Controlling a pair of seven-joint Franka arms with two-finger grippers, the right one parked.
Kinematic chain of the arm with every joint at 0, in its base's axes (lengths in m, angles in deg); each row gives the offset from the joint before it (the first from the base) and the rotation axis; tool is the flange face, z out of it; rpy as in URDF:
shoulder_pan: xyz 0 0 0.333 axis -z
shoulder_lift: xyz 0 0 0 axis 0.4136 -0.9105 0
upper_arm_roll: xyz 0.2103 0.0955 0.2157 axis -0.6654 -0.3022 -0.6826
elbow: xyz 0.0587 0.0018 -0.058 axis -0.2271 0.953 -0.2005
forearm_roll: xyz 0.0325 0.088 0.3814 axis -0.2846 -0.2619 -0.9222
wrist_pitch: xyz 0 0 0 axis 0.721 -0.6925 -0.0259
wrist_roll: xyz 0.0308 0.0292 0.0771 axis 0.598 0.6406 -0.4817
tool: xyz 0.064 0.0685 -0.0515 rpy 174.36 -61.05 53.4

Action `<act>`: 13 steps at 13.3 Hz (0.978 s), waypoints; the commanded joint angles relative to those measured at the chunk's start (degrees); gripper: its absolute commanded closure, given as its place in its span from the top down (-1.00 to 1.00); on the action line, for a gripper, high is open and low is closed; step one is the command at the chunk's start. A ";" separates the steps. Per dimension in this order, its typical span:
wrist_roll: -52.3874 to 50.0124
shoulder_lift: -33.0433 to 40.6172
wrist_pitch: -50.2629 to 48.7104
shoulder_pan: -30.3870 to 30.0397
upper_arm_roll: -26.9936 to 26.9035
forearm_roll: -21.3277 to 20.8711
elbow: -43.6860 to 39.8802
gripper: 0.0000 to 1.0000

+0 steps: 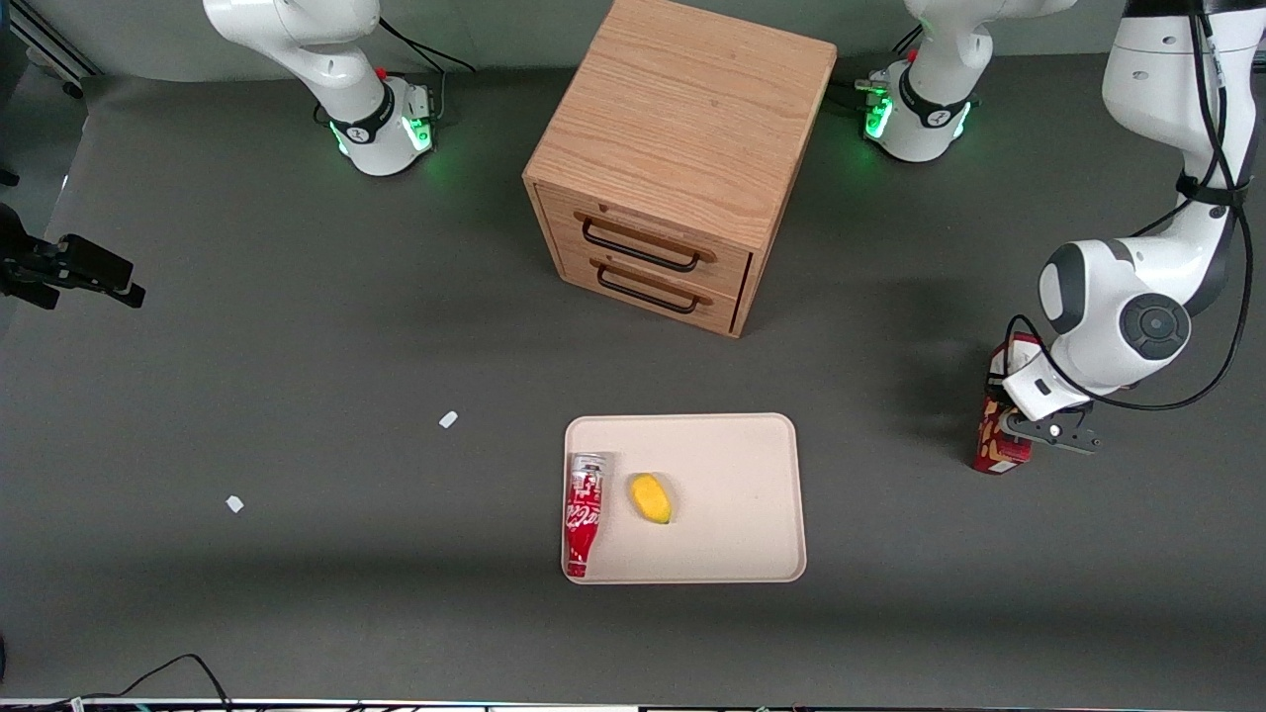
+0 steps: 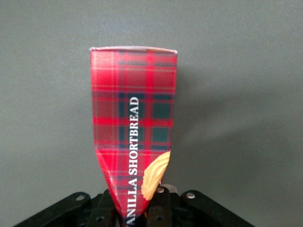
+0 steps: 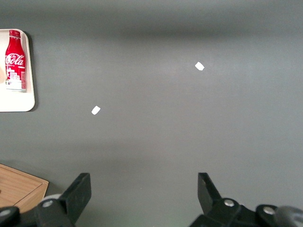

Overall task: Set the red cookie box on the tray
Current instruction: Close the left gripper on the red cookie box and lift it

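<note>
The red cookie box point(image 1: 994, 445), dark red plaid with "VANILLA SHORTBREAD" lettering, lies on its long narrow side toward the working arm's end of the table, well apart from the tray. My left gripper point(image 1: 1013, 425) is shut on it from above. In the left wrist view the box point(image 2: 135, 118) runs away from the gripper point(image 2: 137, 215), pinched narrow between the black fingers point(image 2: 163, 208). Whether its lower side touches the table I cannot tell. The cream-beige tray point(image 1: 737, 475) lies flat near the table's middle, nearer the front camera than the cabinet.
On the tray lie a red-and-white soda bottle point(image 1: 584, 512) and a small yellow object point(image 1: 651, 497). A wooden two-drawer cabinet point(image 1: 682, 148) stands farther from the camera. Two white scraps point(image 1: 448, 419) point(image 1: 234, 503) lie toward the parked arm's end.
</note>
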 commanded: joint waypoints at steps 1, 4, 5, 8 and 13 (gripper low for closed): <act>0.53 2.15 -6.48 1.44 -1.16 0.37 -3.34 -1.00; 0.17 3.04 -17.98 1.53 -0.98 1.58 -11.76 -1.00; -0.17 2.95 -22.81 1.62 -0.81 3.42 -16.06 -1.00; -7.00 0.58 -36.28 3.37 0.50 6.17 -30.21 -1.00; -22.12 -6.87 -40.35 7.14 5.77 4.85 -44.56 -1.00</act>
